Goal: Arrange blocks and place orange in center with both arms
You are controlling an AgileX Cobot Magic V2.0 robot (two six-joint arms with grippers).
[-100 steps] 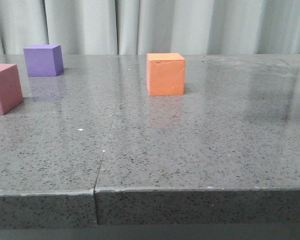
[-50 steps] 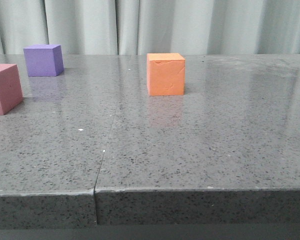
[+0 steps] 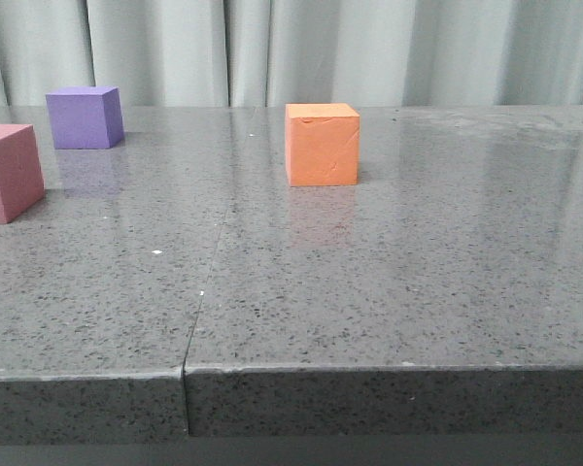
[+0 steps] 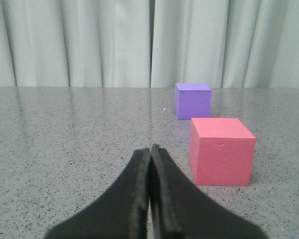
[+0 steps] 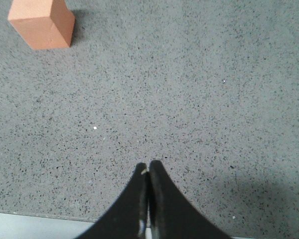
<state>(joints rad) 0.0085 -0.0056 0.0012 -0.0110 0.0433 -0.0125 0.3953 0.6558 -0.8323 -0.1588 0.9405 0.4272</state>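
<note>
I could read no writing or label on anything. The orange cube [image 3: 322, 144] was matte and foam-like, its front face creased and scuffed, and it stood alone on the glossy, speckled grey stone tabletop [image 3: 389, 282], well to the right of the purple cube [image 3: 84, 116] and the pink cube [image 3: 10, 172]. The pink one sat nearer to me than the purple, with bare stone between them. My left gripper [image 4: 150, 149] had its dark fingers pressed together on nothing, near the pink cube. My right gripper [image 5: 148, 165] was likewise closed and empty, well apart from the orange cube.
</note>
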